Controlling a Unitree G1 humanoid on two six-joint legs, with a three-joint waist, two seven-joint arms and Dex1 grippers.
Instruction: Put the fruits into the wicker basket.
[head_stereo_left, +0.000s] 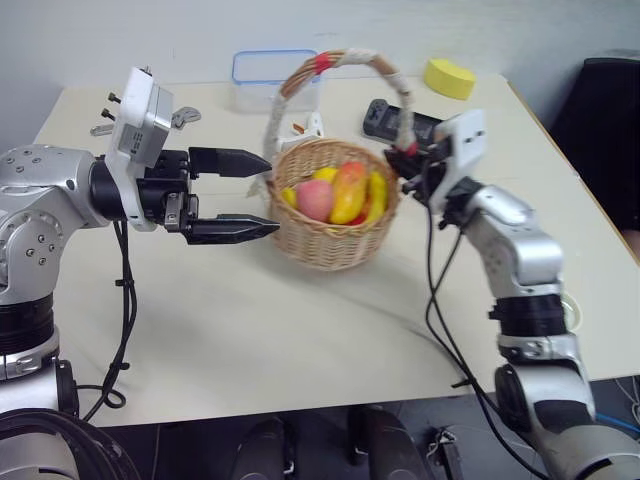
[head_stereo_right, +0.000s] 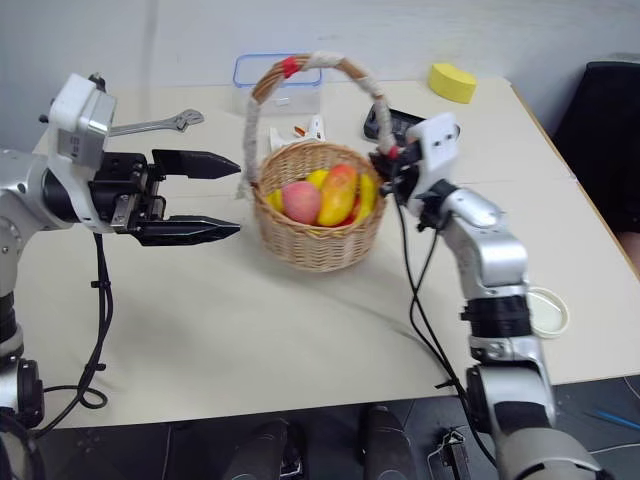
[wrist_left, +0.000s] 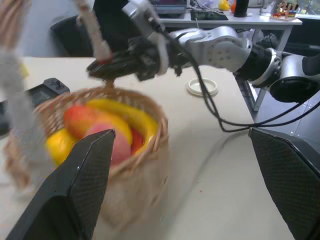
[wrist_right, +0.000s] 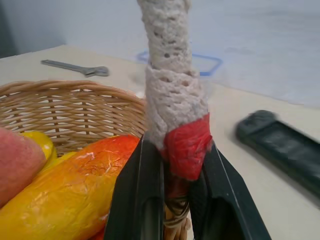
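Observation:
The wicker basket (head_stereo_left: 330, 230) stands mid-table, its tall arched handle (head_stereo_left: 345, 60) wrapped in white tape with red bands. Inside it lie the mango (head_stereo_left: 348, 192) and, to its left, the pinkish peach (head_stereo_left: 314, 200). My right gripper (head_stereo_left: 405, 160) is at the basket's right rim. In the right wrist view its fingers (wrist_right: 145, 200) are shut on the red band at the foot of the handle (wrist_right: 186, 145). My left gripper (head_stereo_left: 268, 195) is open just left of the basket, pointing at it, with nothing between its fingers.
A banana (head_stereo_left: 377, 195) and a lemon (head_stereo_left: 322, 175) also lie in the basket. Behind it are a clear blue-rimmed box (head_stereo_left: 262, 75), a black remote (head_stereo_left: 385, 118) and a yellow sponge (head_stereo_left: 449, 78). A wrench (head_stereo_right: 160, 123) lies at the back left. A white ring (head_stereo_right: 547, 310) is near the right edge.

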